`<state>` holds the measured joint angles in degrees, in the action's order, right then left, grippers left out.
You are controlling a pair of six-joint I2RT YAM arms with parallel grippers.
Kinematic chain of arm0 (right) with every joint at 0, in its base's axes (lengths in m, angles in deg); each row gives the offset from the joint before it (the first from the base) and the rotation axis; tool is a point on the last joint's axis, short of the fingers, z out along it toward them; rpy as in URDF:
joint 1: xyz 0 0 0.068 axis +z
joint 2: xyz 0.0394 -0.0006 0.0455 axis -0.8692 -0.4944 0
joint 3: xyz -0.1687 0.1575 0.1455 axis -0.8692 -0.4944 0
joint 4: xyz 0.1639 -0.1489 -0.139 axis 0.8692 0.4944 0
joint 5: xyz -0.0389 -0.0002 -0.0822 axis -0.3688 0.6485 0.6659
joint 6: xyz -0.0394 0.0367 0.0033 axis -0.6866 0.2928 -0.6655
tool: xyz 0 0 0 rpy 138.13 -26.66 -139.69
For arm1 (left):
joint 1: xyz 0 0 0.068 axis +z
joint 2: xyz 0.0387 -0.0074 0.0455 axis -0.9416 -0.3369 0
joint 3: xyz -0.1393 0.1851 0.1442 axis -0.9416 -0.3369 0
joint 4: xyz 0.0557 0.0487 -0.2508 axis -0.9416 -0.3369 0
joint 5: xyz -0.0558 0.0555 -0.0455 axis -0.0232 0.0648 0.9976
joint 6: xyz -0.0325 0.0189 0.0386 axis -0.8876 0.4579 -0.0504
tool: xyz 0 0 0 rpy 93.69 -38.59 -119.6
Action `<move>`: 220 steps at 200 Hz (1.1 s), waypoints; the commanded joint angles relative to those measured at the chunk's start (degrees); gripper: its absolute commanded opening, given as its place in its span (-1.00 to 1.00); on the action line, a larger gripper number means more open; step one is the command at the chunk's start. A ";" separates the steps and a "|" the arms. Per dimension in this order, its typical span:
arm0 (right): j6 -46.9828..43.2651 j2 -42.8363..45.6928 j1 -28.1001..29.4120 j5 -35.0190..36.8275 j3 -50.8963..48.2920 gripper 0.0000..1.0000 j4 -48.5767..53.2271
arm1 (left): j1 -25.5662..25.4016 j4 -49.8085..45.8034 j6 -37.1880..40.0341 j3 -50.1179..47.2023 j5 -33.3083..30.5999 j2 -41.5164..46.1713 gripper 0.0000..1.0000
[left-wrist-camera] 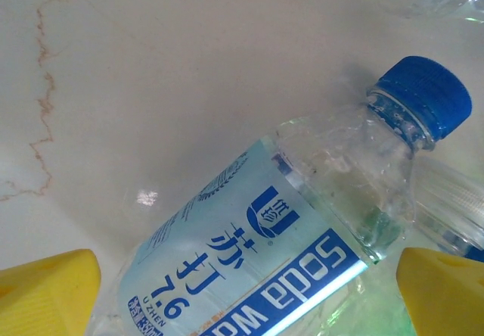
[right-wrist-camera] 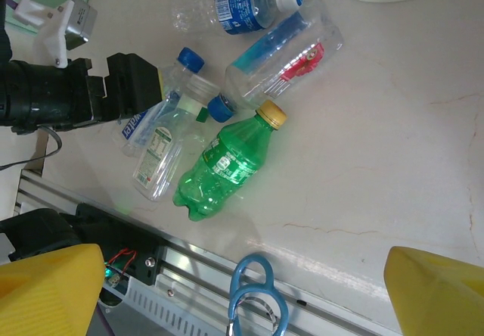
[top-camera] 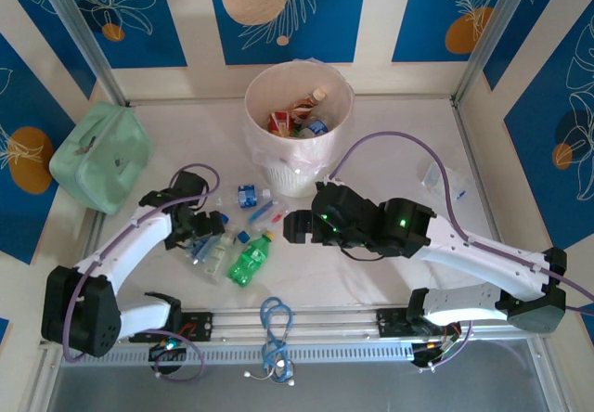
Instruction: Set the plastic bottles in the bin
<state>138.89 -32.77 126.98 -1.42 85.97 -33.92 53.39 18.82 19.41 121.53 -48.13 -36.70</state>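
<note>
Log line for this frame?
left claw open over soda-water bottle | right claw open, empty | bin partly filled | green bottle on table

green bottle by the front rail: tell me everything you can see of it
The green bottle is translucent green plastic with a yellow-gold cap on and a green-and-white label around its middle. It lies on its side on the pale table, base toward the front rail, cap pointing away from it. A clear bottle lies close along one side and a blue cap sits by its neck; whether they touch is unclear. No tool holds it.
</note>
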 commanded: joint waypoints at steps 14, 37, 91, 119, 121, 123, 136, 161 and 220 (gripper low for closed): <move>0.08 -0.14 -0.42 -0.61 0.92 0.93 0.70 | 0.21 0.12 -2.03 -1.50 2.35 -0.28 1.00; 0.10 -0.15 -0.47 -0.57 0.83 0.95 0.66 | 0.20 -0.06 -2.90 -3.05 2.61 1.54 1.00; -0.13 -0.80 -0.74 -1.41 0.66 0.95 -0.12 | 1.20 0.83 -8.05 -5.06 2.61 -0.29 1.00; -0.09 -0.19 -0.80 -1.17 0.22 0.96 0.26 | 2.25 0.91 -9.85 -5.09 2.51 -0.92 1.00; -0.09 -0.11 -0.85 -1.17 0.15 0.96 0.28 | 2.32 0.84 -9.95 -5.19 2.57 -0.88 1.00; -0.09 -0.07 -0.84 -1.19 0.07 0.96 0.26 | 2.35 0.87 -10.00 -5.16 2.65 -0.91 1.00; 0.10 0.21 -0.94 -1.19 -0.35 0.97 0.04 | 2.51 1.42 -10.22 -5.46 3.51 -0.78 0.98; 0.20 0.25 -0.95 -1.29 -0.92 0.97 -0.66 | 2.54 1.89 -10.19 -6.34 3.59 -0.60 0.90; -0.04 0.22 -1.25 -1.60 -1.03 0.88 -0.95 | 2.56 1.56 -8.99 -7.94 2.80 0.70 0.44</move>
<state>138.89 -33.32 126.15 -2.06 85.90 -34.11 55.35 21.36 9.64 114.27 -44.72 -37.47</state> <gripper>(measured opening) 0.947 0.757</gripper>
